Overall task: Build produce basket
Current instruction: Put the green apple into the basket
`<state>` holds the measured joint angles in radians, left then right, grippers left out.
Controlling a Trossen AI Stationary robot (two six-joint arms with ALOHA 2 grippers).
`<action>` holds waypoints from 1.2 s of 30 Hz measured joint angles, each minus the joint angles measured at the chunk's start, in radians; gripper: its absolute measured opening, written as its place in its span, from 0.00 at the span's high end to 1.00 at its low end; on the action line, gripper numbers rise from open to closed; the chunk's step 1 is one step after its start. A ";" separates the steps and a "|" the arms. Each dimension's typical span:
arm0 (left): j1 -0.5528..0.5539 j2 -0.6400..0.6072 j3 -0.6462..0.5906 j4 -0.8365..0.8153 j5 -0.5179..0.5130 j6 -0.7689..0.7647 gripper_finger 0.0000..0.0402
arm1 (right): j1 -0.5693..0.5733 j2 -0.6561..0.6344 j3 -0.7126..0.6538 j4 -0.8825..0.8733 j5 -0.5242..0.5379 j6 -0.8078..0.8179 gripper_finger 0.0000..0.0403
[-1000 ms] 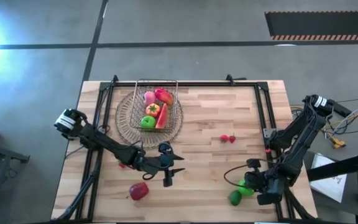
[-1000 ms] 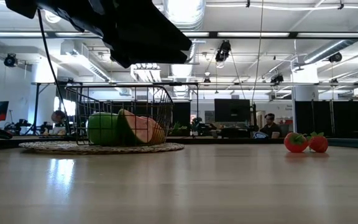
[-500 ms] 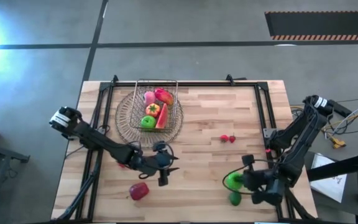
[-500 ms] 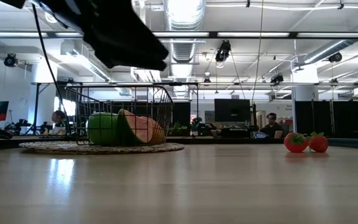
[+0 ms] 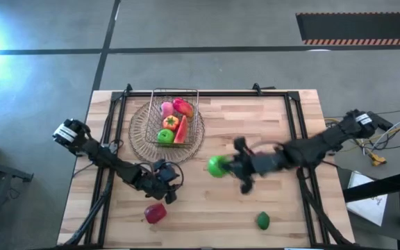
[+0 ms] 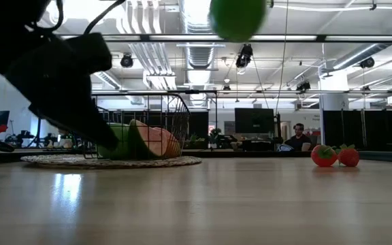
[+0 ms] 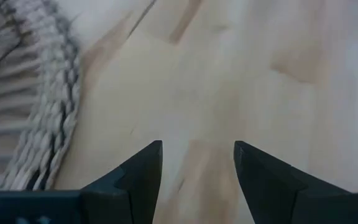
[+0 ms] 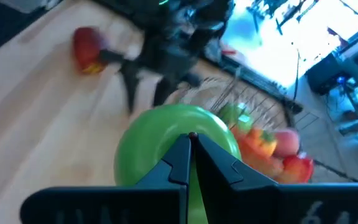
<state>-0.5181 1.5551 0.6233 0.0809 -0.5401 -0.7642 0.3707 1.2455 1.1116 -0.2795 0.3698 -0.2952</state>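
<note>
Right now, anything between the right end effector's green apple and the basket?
Only the woven mat's rim: in the high view bare wood and that rim separate the green apple in the right end effector from the basket.

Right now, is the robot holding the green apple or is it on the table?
Held. The right gripper is shut on the green apple, lifted clear above the table.
</note>
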 joint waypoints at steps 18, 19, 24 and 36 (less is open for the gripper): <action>-0.001 0.000 -0.030 0.036 -0.068 -0.041 0.55 | -0.617 0.657 0.680 -0.162 -0.351 -0.218 0.97; -0.001 0.000 -0.030 0.039 -0.068 -0.041 0.55 | -0.634 0.689 0.721 -0.215 -0.352 -0.218 0.97; -0.014 -0.001 -0.028 0.040 -0.067 -0.034 0.55 | -0.685 0.833 0.905 -0.398 -0.352 -0.221 0.97; -0.081 -0.091 -0.028 0.040 -0.101 0.013 0.55 | -0.697 0.960 1.121 -0.420 -0.353 -0.222 0.97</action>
<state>-0.5991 1.4636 0.5949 0.1206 -0.6408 -0.7509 -0.3260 2.2053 2.2326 -0.6991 0.0168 -0.5170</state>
